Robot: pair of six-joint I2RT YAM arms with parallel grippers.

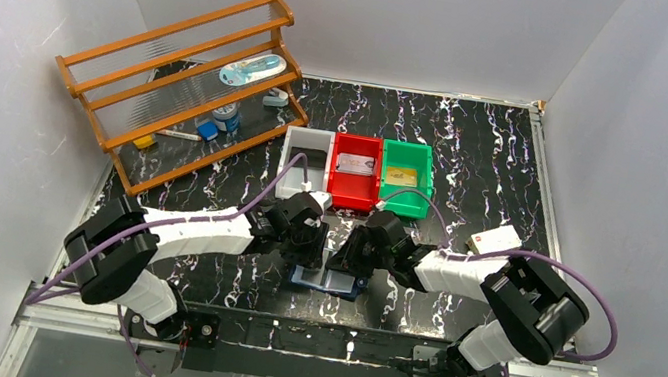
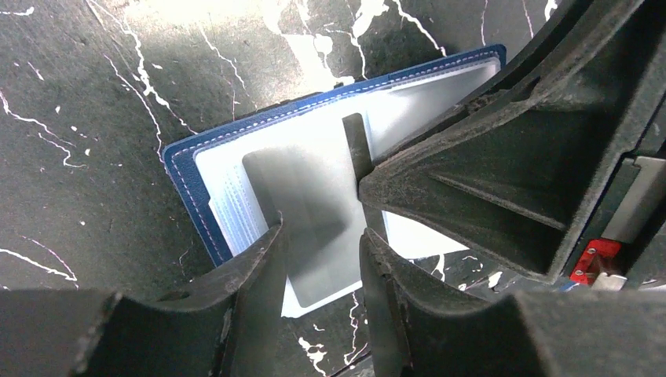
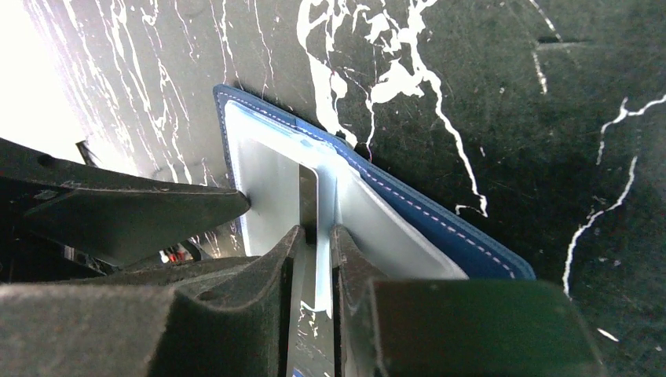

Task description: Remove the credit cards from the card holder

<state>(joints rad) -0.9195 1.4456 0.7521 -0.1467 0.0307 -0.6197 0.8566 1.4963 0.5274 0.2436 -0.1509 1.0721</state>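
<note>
The card holder (image 1: pixel 345 287) lies open on the black marble table, navy rim (image 2: pixel 182 181) outside and light blue pockets inside (image 3: pixel 271 181). My left gripper (image 1: pixel 305 245) hangs over its left half, jaws open (image 2: pixel 322 229), with a pale panel showing between the fingers. My right gripper (image 1: pixel 354 256) is over the middle. Its jaws (image 3: pixel 316 229) stand narrowly apart around a thin pale sheet that rises from the holder; I cannot tell whether it is a card or a flap. A silvery credit card (image 1: pixel 355 164) lies in the red bin and a gold one (image 1: pixel 402 175) in the green bin.
White (image 1: pixel 293 147), red (image 1: pixel 334 189) and green (image 1: pixel 427 178) bins stand in a row just beyond the grippers. A wooden rack (image 1: pixel 180 83) with small items fills the back left. A white block (image 1: pixel 494 239) lies behind the right arm. White walls enclose the table.
</note>
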